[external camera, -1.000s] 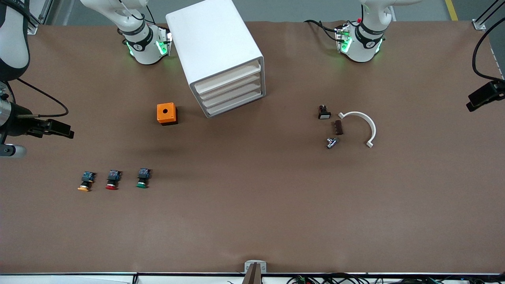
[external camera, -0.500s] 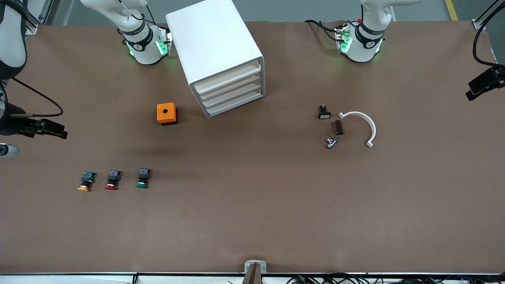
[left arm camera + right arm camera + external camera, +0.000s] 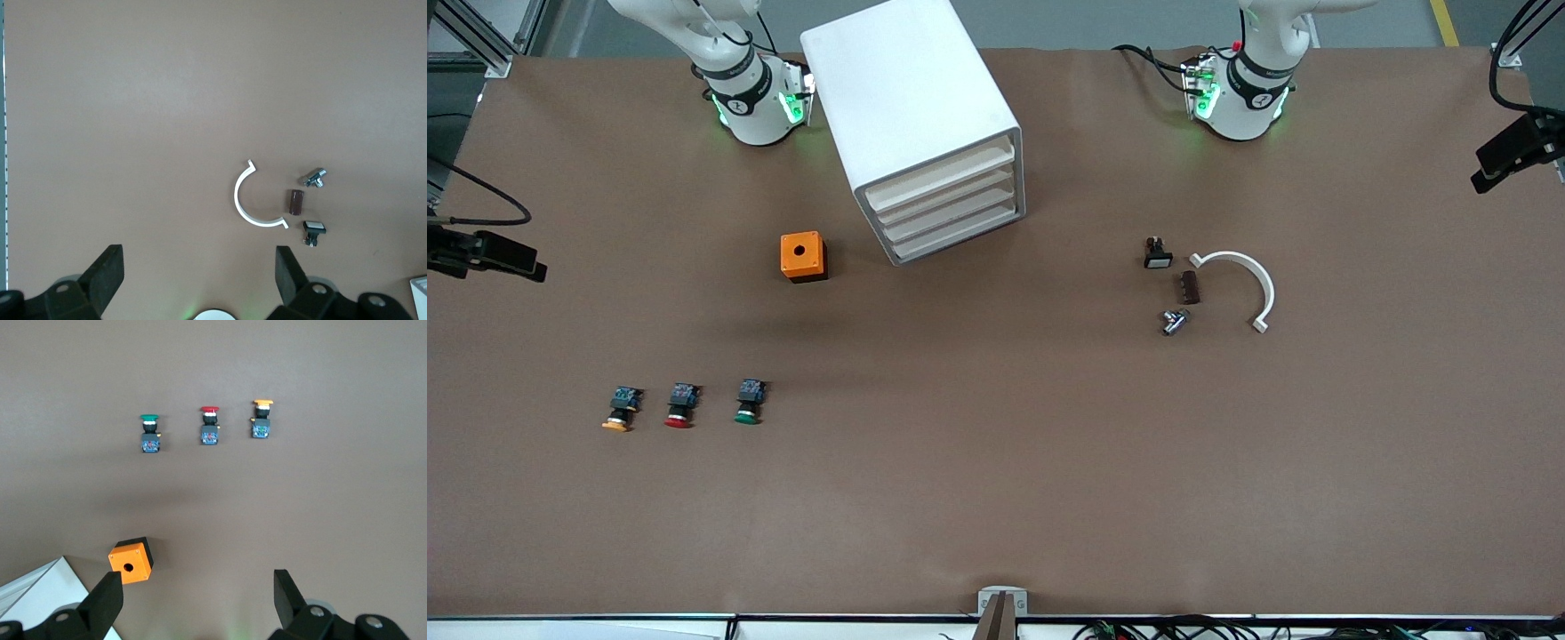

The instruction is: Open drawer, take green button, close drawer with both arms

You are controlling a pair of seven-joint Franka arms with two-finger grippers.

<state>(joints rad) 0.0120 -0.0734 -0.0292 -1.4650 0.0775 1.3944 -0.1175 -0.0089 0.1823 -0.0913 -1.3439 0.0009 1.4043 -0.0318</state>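
The white cabinet (image 3: 911, 98) stands between the arm bases, and all its drawer fronts (image 3: 950, 206) are shut. The green-capped button (image 3: 748, 403) lies on the table nearer the front camera, toward the right arm's end; it also shows in the right wrist view (image 3: 151, 433). My right gripper (image 3: 516, 260) is up at the right arm's end of the table, open and empty (image 3: 197, 583). My left gripper (image 3: 1507, 153) is up at the left arm's end, open and empty (image 3: 200, 257).
A red-capped button (image 3: 681, 405) and an orange-capped button (image 3: 620, 410) lie beside the green one. An orange box with a round hole (image 3: 803, 256) sits next to the cabinet. A white arc (image 3: 1249, 276) and three small parts (image 3: 1190, 287) lie toward the left arm's end.
Both grippers have drawn toward the bases, the right one also outward toward its end of the table. Most of the right arm has left the front view. Nothing on the table moved.
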